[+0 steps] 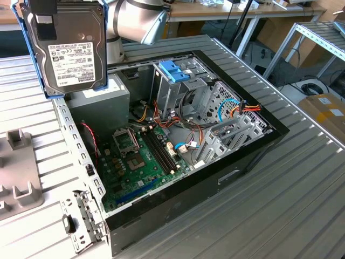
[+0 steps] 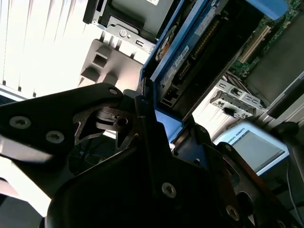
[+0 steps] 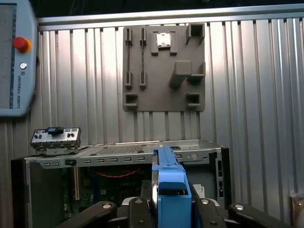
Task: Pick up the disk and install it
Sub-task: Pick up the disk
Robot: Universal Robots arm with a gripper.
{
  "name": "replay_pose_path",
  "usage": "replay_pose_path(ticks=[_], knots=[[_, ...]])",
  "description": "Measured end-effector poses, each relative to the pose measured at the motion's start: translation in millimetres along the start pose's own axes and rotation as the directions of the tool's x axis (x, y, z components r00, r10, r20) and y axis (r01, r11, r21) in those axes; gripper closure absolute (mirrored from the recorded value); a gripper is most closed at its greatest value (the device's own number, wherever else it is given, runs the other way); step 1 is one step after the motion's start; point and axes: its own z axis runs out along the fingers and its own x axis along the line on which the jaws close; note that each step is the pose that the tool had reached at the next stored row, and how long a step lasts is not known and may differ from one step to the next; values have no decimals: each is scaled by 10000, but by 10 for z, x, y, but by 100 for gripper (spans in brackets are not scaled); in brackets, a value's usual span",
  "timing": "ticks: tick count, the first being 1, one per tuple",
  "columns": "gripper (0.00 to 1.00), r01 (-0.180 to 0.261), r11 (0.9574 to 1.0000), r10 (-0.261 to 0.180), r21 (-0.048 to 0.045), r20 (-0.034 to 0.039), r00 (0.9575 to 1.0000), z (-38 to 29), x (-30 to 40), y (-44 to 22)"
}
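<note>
The disk [image 1: 70,48] hangs upright in the air at the exterior view's upper left, above the open computer case [image 1: 237,178]. Its white label faces the camera and a light-blue frame runs along its sides. My gripper [image 1: 43,13] is shut on its top edge. In the first wrist view the disk [image 3: 170,185] shows edge-on, its blue frame clamped between the black fingers [image 3: 135,211], with the gripper [image 3: 170,211] over the case. In the second wrist view the disk [image 2: 199,52] extends away from the gripper [image 2: 156,118].
A metal drive cage with a blue latch [image 1: 173,70] stands in the case behind the motherboard [image 1: 140,156]. A grey box [image 1: 99,100] sits under the disk. A grey fixture plate [image 3: 164,66] and a teach pendant [image 3: 14,57] lie on the ribbed table. A loose bracket [image 1: 81,221] lies near the case corner.
</note>
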Motion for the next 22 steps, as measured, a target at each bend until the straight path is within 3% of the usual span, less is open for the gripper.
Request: replay_pose_path(ticks=[11,16,18,22], knots=[[63,-1,10000,1,0,0,10000,6,54,-3],[63,-1,10000,1,0,0,10000,15,140,-8],[63,-1,10000,1,1,1,10000,22,221,-13],[63,0,10000,0,1,1,10000,24,251,-14]])
